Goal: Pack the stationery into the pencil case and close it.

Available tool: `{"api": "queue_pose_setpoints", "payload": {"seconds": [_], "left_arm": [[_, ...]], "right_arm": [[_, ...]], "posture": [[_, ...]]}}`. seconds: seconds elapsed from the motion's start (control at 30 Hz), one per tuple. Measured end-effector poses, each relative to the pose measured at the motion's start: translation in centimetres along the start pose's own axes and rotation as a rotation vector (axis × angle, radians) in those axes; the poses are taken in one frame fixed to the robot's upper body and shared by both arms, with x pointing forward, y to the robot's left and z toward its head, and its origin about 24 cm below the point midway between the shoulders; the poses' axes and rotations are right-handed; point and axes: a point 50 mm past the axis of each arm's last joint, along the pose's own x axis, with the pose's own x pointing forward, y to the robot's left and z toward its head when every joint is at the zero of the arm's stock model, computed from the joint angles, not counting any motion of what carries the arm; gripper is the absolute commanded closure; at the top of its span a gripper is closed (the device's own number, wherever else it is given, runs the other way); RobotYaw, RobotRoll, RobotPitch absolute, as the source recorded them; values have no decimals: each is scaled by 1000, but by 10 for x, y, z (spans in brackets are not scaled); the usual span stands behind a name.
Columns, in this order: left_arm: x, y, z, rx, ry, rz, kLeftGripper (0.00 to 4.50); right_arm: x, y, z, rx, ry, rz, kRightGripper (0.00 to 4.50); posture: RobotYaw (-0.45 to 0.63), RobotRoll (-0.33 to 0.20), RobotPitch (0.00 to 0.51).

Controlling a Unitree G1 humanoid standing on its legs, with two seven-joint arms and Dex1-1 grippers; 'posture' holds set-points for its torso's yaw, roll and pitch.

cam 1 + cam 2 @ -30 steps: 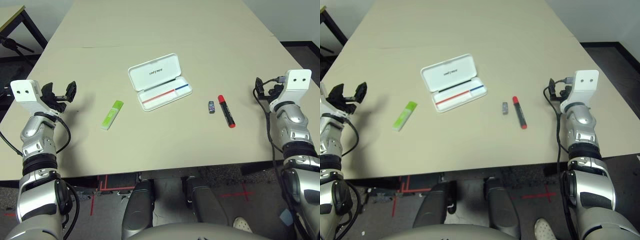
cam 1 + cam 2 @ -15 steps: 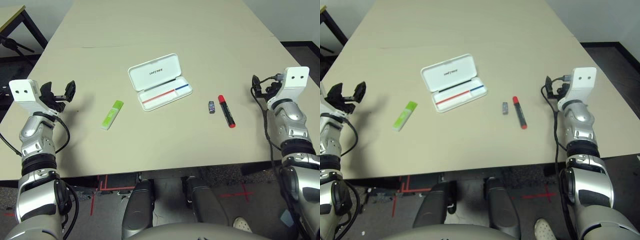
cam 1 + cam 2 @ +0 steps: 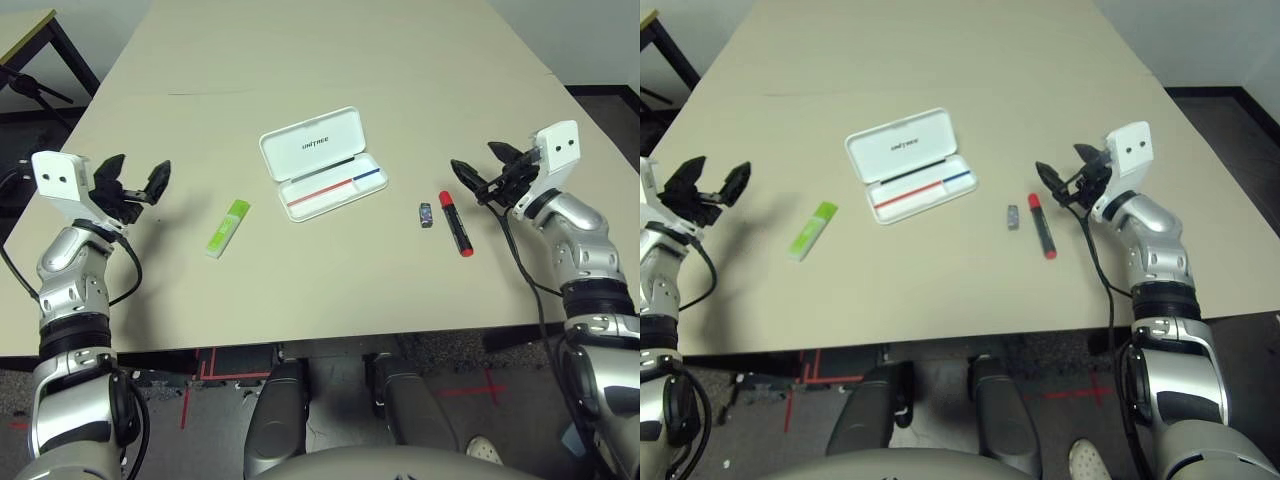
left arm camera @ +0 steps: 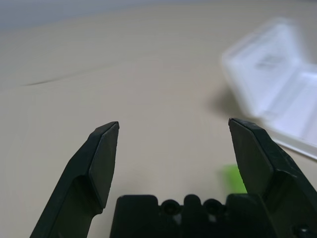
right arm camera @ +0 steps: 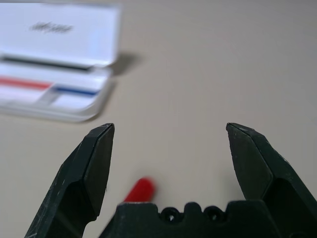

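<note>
The white pencil case (image 3: 322, 163) lies open in the middle of the table, lid back, a red-and-blue line in its tray. A lime-green highlighter (image 3: 227, 228) lies to its left. To its right lie a small dark eraser block (image 3: 425, 214) and a red marker (image 3: 454, 222). My left gripper (image 3: 133, 180) hovers open left of the highlighter, nothing between its fingers. My right gripper (image 3: 477, 171) hovers open just right of the marker's far end, empty; its wrist view shows the marker's red tip (image 5: 139, 190) and the case (image 5: 55, 61).
The beige table (image 3: 330, 60) stretches far back with bare surface behind the case. A dark table leg and stand (image 3: 40, 85) sit off the table's left side. Floor with red tape marks lies below the front edge.
Both grippers swung inward toward the table's middle. The right one moved left, close to the marker; the left one moved slightly right toward the highlighter. The stationery and case stayed put.
</note>
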Motion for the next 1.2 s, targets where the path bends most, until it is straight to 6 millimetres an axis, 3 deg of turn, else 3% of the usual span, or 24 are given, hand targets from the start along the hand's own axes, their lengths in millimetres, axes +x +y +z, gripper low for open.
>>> {"api": "queue_pose_setpoints", "payload": {"seconds": [0.23, 0.53, 1.2], "left_arm": [[24, -51, 15, 32, 58, -282, 48], [47, -88, 12, 99, 177, -450, 48], [79, -121, -14, 197, 415, -565, 48]], "right_arm": [[-2, 21, -6, -11, 94, 209, 0], [-11, 26, -7, -4, 141, 264, 0], [-18, 30, -10, -12, 167, 251, 0]], "posture": [[-38, 0, 143], [-60, 0, 140], [-116, 0, 147]]}}
